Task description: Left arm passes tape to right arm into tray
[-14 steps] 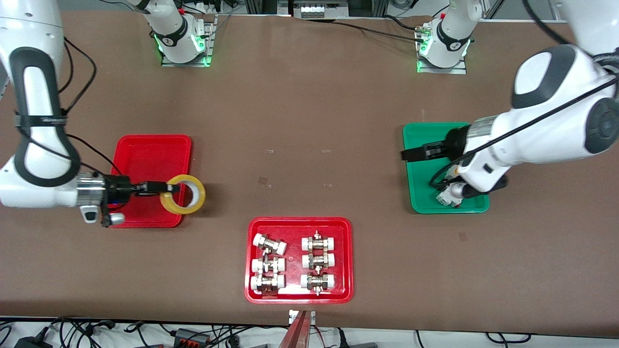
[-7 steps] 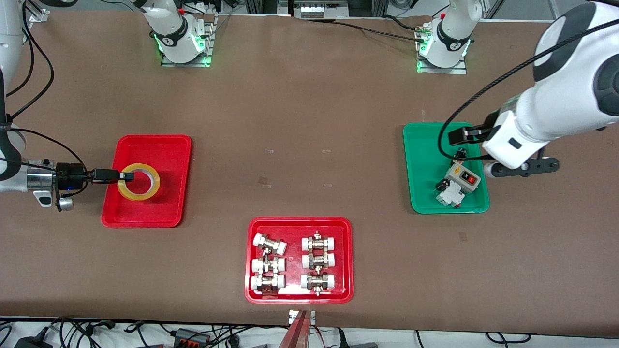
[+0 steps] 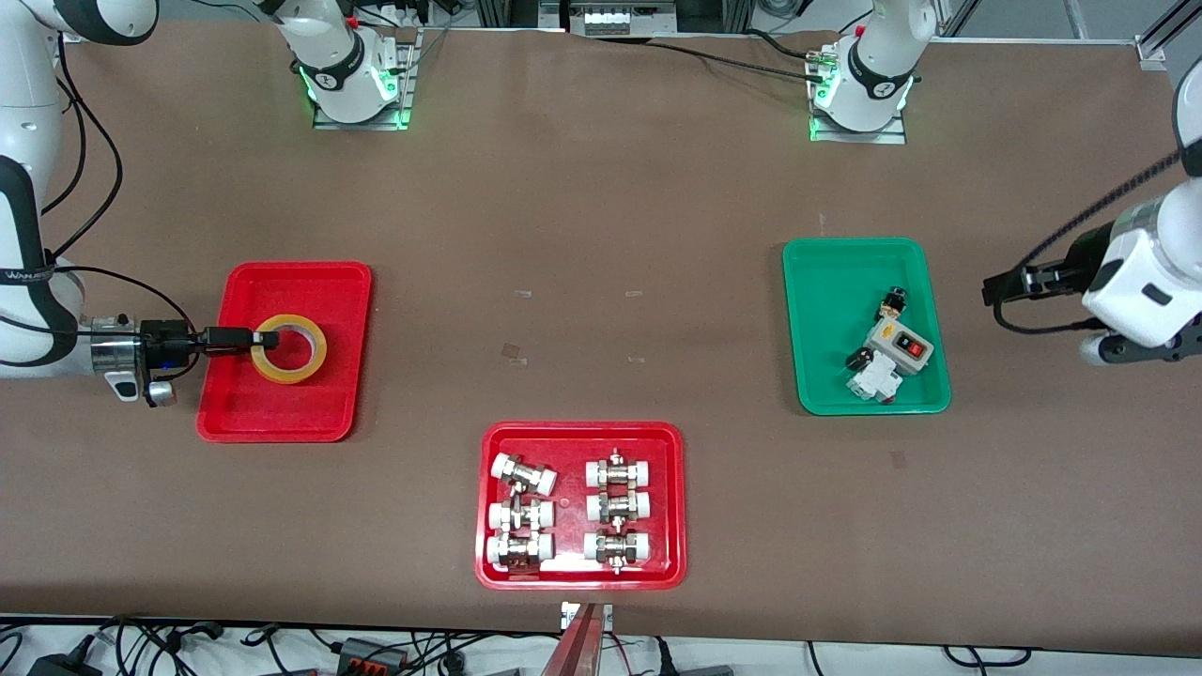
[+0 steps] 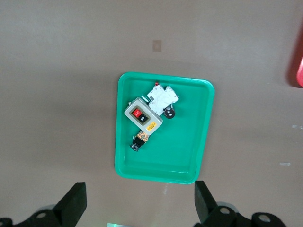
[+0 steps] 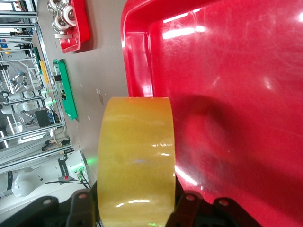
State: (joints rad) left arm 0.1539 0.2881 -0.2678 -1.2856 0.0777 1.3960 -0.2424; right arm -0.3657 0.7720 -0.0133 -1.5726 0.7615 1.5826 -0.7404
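Note:
My right gripper (image 3: 255, 340) is shut on the yellow tape (image 3: 307, 362) and holds the ring flat over the middle of the narrow red tray (image 3: 300, 286). In the right wrist view the tape (image 5: 137, 151) stands between my fingers (image 5: 191, 208), low over the tray's floor (image 5: 236, 85); I cannot tell whether it touches. My left gripper (image 3: 992, 286) is open and empty, up in the air off the green tray's side at the left arm's end of the table. In the left wrist view its fingers (image 4: 73, 203) stand wide apart.
A green tray (image 3: 826, 282) holds a grey switch box (image 3: 900, 344) and small parts; it also shows in the left wrist view (image 4: 189, 142). A wider red tray (image 3: 582, 433) with several metal fittings lies nearer the front camera, mid-table.
My right gripper drew the tape back from the tray's edge to over its middle and lowered it. My left arm rose and withdrew from over the green tray toward its own end.

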